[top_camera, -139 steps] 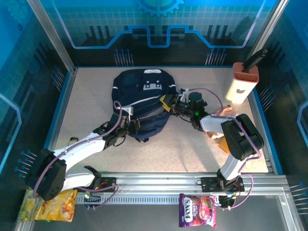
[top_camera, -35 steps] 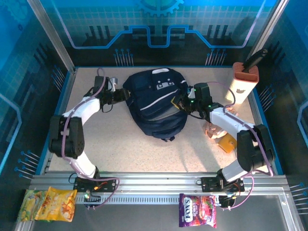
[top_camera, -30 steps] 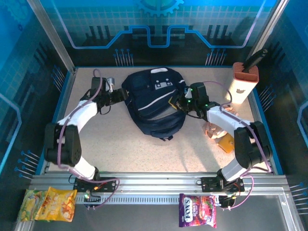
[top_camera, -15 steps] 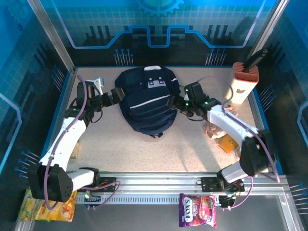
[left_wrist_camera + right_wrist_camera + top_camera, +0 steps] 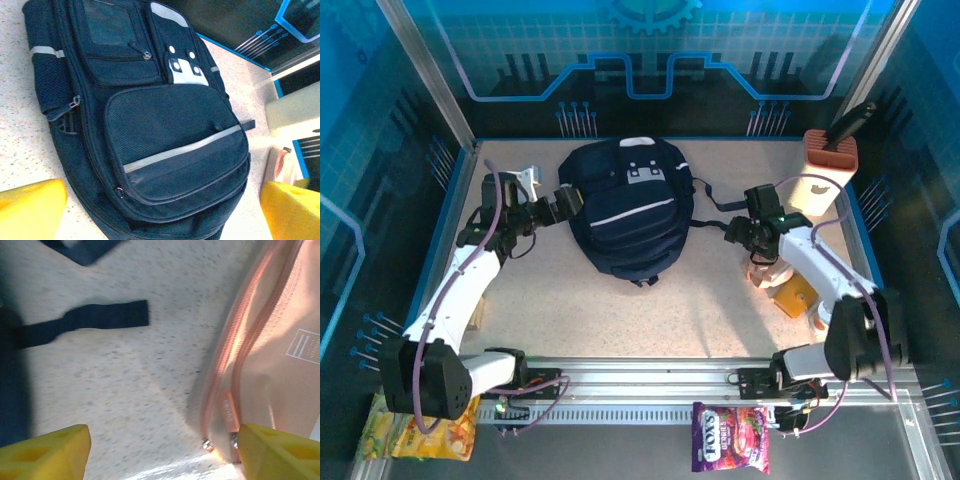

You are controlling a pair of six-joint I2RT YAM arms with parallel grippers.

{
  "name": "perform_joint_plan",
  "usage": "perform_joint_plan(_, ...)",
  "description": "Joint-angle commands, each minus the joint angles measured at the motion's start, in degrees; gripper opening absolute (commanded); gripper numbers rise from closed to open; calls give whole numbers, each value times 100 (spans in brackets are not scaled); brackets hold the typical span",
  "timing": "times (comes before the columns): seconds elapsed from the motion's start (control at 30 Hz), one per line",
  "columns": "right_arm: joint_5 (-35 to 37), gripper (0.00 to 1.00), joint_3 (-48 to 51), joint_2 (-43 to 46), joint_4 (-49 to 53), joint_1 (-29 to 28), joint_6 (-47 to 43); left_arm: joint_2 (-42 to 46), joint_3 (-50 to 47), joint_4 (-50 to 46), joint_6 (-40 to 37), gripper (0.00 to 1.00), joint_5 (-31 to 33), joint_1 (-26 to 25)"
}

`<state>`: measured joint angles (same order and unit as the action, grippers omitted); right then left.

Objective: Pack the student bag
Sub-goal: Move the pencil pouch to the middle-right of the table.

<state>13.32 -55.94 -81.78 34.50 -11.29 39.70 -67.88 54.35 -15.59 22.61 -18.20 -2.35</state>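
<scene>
1. Your left gripper (image 5: 160,220) has its yellow fingers (image 5: 30,205) spread as wide as they go. It has hold of nothing.
2. The student bag (image 5: 165,130) lies straight ahead of that gripper. It is a large dark navy fabric backpack with thin pale stripes and a grey-white buckle patch near its top. It rests flat on the speckled beige table (image 5: 20,135) with its front pockets facing up.
3. Seen from above, the bag's near flank sits just beside your left fingertips. You cannot tell from the pictures whether they touch it.
4. Your right gripper (image 5: 162,455) is open too, with a wide gap between the fingers and bare table under that gap. It grips nothing.
5. Ahead of the right gripper, towards its left finger, a loose dark strap (image 5: 85,320) from the bag lies flat on the table, well apart from the fingers.
6. On the right finger's side lies a pale pink zipped fabric pouch (image 5: 280,355), with the end of its zip just beside that fingertip.
7. Past the pouch, back towards the arm's base, sits a small orange block (image 5: 795,297).
8. Out beyond the right gripper stands a tall white box with a terracotta top and a dark handle (image 5: 823,175).
</scene>
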Motion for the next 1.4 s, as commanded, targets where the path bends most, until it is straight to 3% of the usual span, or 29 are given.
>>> perform_joint_plan(0.0,273,77,-273,-398,81,159,-273,-8,-33,114,46,99,-273,50)
perform_joint_plan(0.23,335,77,-307,-1023,87,258,-268,-75,-25,118,61,99,-316,55)
perform_joint_plan(0.43,-526,71,-217,-1455,-236,169,-768,-155,3,102,72,99,-377,50)
perform_joint_plan(0.73,-1527,63,93,-1368,-341,-590,-2279,-327,63,95,121,99,-518,50)
perform_joint_plan(0.97,-2087,57,-102,-1265,-122,-1215,-2617,-361,99,21,132,99,-527,50)
perform_joint_plan(1.1,-1594,62,-62,-696,-62,-1288,-2301,-351,85,30,138,99,-540,50)
perform_joint_plan(1.2,-1361,70,17,-140,-84,-1359,-1443,-382,92,58,157,99,-583,50)
perform_joint_plan(1.37,-1174,71,493,405,-360,-1824,364,-393,76,57,143,99,-551,50)
